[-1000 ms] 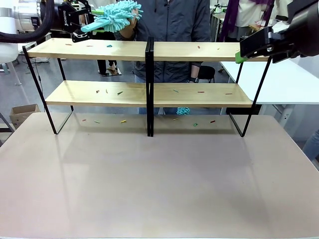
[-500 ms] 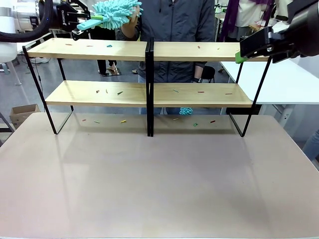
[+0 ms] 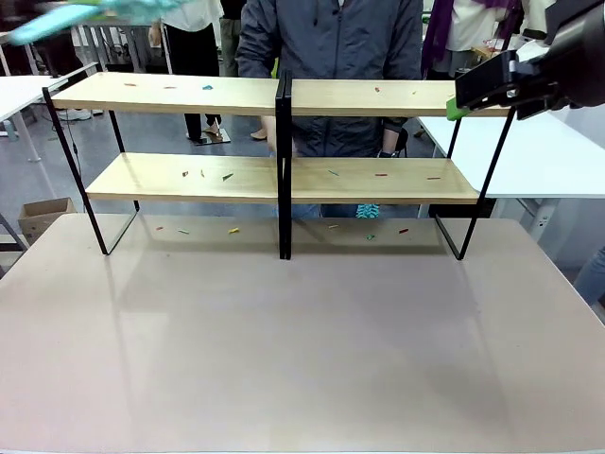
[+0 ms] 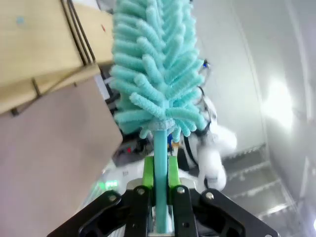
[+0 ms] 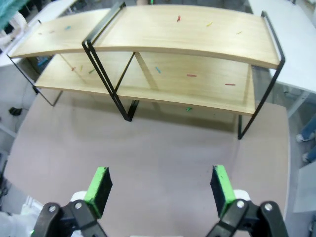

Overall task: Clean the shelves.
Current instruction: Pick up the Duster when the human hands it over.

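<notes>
The shelves [image 3: 284,95] stand at the table's far side: two light-wood boards in a black frame, with small coloured scraps on both. In the left wrist view my left gripper [image 4: 160,174] is shut on the handle of a teal fluffy duster [image 4: 155,69], and the shelves [image 4: 34,54] lie at the upper left. From the front the duster [image 3: 85,13] is a blur at the top left, above the shelves' left end. My right gripper [image 3: 473,95] hovers at the top board's right end. It [image 5: 159,187] is open and empty, about level with that board.
A person in a dark jacket [image 3: 331,38] stands right behind the shelves. A teal tuft [image 3: 367,210] shows below the lower board. Scraps [image 3: 233,230] lie on the table under the shelves. White tables [image 3: 539,151] flank the scene, and a cardboard box [image 3: 38,216] sits on the floor at the left.
My left gripper closed on the duster's handle and swung it up and left, away from the person's hand. The person's hand let go of the duster head. The right arm stayed put.
</notes>
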Available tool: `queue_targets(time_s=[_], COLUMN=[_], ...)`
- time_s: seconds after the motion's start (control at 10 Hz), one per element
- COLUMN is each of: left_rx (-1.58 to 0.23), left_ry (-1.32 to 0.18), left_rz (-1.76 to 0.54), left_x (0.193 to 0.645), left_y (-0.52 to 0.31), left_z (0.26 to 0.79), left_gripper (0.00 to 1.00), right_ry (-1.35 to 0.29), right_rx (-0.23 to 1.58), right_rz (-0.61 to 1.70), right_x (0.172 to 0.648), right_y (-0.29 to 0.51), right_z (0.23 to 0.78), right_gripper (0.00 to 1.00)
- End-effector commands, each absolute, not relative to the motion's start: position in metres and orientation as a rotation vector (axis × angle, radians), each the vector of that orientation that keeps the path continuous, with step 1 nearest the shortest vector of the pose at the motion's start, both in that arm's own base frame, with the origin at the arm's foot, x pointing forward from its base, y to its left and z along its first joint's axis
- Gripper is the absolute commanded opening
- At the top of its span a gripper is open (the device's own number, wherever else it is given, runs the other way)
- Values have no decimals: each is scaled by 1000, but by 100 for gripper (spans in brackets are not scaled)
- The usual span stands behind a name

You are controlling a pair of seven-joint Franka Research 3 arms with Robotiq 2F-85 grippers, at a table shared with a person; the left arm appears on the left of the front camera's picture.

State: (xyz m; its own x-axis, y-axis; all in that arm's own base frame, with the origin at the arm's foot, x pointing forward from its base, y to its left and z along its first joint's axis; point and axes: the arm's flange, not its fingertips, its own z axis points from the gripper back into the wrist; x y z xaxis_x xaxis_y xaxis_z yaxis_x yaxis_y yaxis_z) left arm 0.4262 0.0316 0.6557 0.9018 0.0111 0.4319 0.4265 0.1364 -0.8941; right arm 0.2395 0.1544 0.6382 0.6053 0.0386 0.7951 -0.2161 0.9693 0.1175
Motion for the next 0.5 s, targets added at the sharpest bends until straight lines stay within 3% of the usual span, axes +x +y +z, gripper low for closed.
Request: queue_targets(time_s=[0.0, 0.2, 0.4], left_rx=[-1353, -1233, -1242], left_ry=[-488, -587, -853], left_rz=[-294, -108, 306], left_x=[359, 302, 257], left_y=[97, 161, 208], left_z=[633, 601, 575], left_gripper=[0, 0, 0], right_ry=[-908, -908, -908], right_rx=[214, 214, 214], right_rz=[148, 148, 148], right_x=[240, 240, 240], right_y=[155, 155, 155], right_z=[638, 638, 638], right_gripper=[100, 100, 100])
